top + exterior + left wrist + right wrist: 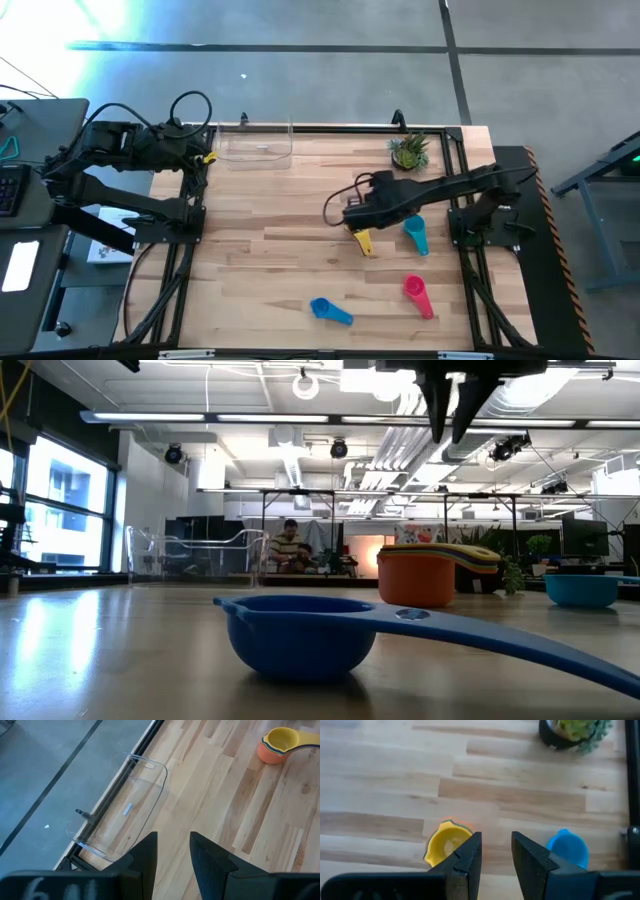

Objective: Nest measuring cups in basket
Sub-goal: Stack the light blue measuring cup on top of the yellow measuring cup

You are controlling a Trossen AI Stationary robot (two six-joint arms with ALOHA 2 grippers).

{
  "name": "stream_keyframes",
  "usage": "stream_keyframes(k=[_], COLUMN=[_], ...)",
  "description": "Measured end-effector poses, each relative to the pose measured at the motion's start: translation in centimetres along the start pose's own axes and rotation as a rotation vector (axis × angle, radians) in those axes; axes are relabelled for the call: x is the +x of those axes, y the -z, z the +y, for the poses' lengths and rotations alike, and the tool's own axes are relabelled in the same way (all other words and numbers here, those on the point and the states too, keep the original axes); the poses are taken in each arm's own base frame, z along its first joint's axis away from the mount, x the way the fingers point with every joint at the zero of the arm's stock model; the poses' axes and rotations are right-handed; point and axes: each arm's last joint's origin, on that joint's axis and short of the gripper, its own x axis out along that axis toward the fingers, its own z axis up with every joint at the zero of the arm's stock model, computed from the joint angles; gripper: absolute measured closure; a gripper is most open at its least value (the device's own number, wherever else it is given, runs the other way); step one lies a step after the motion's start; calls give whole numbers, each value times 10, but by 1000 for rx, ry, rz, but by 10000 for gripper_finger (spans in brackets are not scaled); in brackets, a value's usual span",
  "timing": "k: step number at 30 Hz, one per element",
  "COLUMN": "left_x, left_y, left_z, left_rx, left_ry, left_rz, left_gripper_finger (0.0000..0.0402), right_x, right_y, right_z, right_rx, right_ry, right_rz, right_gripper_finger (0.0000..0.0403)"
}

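Measuring cups (pixel 363 240) are sitting stacked, yellow on top, mid-surface under the right gripper (pixel 357 224), whose jaws are hanging apart and empty. Basket (pixel 255 147) is waiting at the far edge, near the left gripper (pixel 205 156), its jaws slightly apart.

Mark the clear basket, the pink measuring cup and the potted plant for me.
basket (pixel 256 148): high view, on its see-through floor.
pink measuring cup (pixel 414 288): high view, on the bowl end.
potted plant (pixel 410 151): high view, on its green leaves.
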Motion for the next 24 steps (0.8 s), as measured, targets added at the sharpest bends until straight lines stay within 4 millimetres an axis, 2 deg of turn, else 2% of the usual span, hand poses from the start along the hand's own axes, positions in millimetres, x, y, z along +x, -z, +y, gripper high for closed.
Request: stream_keyframes(k=[4, 8, 12, 15, 20, 24], left_x=[0, 0, 0, 0, 1, 2], left_y=[0, 0, 0, 0, -1, -1], left_z=[0, 0, 0, 0, 0, -1], left_rx=[0, -6, -18, -19, -22, -65], left_ry=[0, 0, 0, 0, -1, -3], left_rz=[0, 1, 0, 1, 3, 5], left_gripper_finger=[298, 298, 298, 298, 298, 298], right_x=[-7, -2, 13, 26, 45, 57], right_y=[-4, -2, 9, 19, 30, 35], right_z=[-23, -54, -88, -109, -134, -149], right_rx=[-8, 9, 68, 131, 191, 187], right_ry=[-23, -5, 34, 2, -71, -50], right_rz=[-33, -22, 27, 63, 101, 150], right_gripper_finger=[304, 304, 304, 304, 304, 304])
